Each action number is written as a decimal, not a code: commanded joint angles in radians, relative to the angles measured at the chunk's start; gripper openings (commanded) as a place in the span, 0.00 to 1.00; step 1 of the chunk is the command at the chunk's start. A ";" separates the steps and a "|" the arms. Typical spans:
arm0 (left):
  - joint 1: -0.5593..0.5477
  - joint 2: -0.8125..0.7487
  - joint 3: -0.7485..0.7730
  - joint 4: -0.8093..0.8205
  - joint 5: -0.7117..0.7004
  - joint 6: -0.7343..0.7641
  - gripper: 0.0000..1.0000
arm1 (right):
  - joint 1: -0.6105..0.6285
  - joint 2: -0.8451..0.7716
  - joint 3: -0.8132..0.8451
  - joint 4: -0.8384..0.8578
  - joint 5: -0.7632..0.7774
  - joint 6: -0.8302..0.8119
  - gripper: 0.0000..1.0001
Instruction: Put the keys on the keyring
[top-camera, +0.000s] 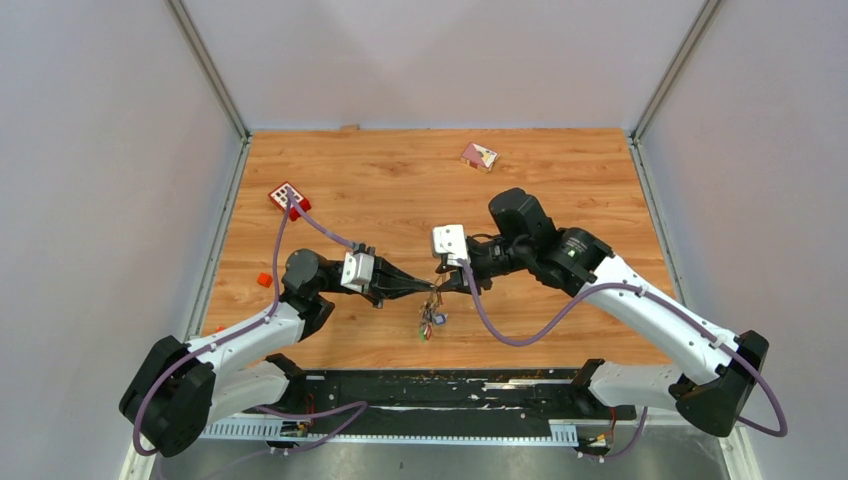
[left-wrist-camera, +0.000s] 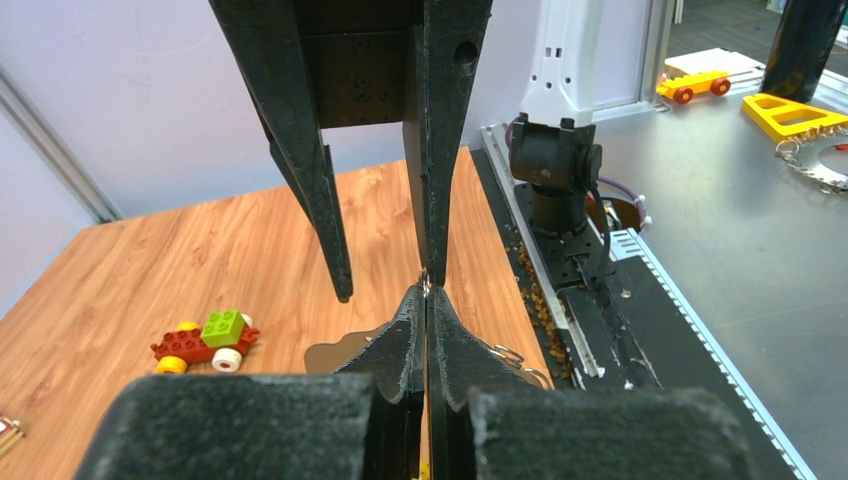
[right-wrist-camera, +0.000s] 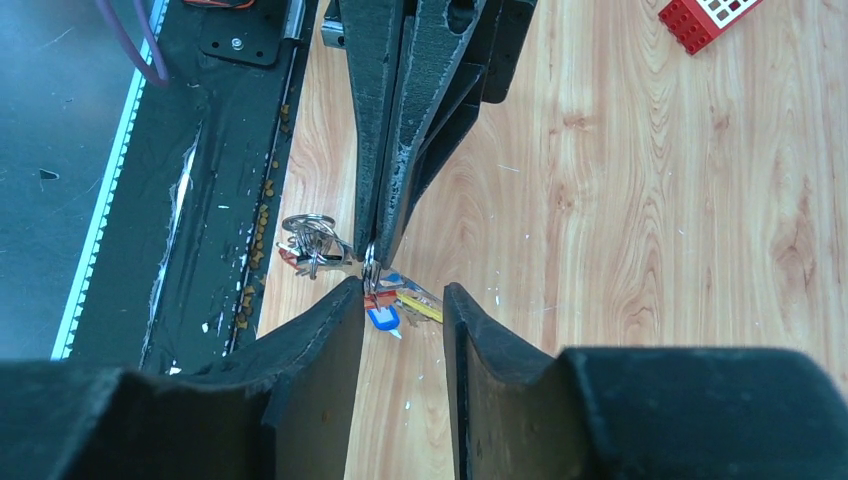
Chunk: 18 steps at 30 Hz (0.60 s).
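My left gripper (top-camera: 425, 290) (left-wrist-camera: 426, 290) is shut, and its tips pinch a small silvery wire ring, the keyring (right-wrist-camera: 370, 262) (left-wrist-camera: 424, 284). Just under the ring, keys with blue (right-wrist-camera: 383, 318), yellow (right-wrist-camera: 421, 308) and red heads bunch together over the wood (top-camera: 432, 320). They are threaded on it. My right gripper (top-camera: 447, 282) (right-wrist-camera: 402, 288) faces the left one tip to tip. Its jaws stand open, one finger (left-wrist-camera: 330, 235) to the side and the other finger (left-wrist-camera: 436, 200) right at the ring. A cluster of small rings (right-wrist-camera: 310, 240) (left-wrist-camera: 510, 355) hangs in the same bunch.
A red block with white squares (top-camera: 288, 196) (right-wrist-camera: 705, 12) sits at the back left. A brick toy car (left-wrist-camera: 205, 340) stands on the wood. A small orange piece (top-camera: 264, 279) lies by the left edge. The black rail (top-camera: 430, 385) runs along the table's near edge.
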 joint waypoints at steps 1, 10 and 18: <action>0.003 -0.004 0.010 0.048 -0.006 -0.001 0.00 | -0.001 0.008 0.027 0.012 -0.036 0.000 0.34; 0.003 -0.005 0.005 0.061 -0.014 -0.006 0.00 | -0.001 0.012 -0.004 0.023 -0.048 -0.004 0.26; 0.003 -0.010 0.006 0.053 -0.019 -0.003 0.00 | -0.001 0.023 -0.007 0.018 -0.076 -0.003 0.21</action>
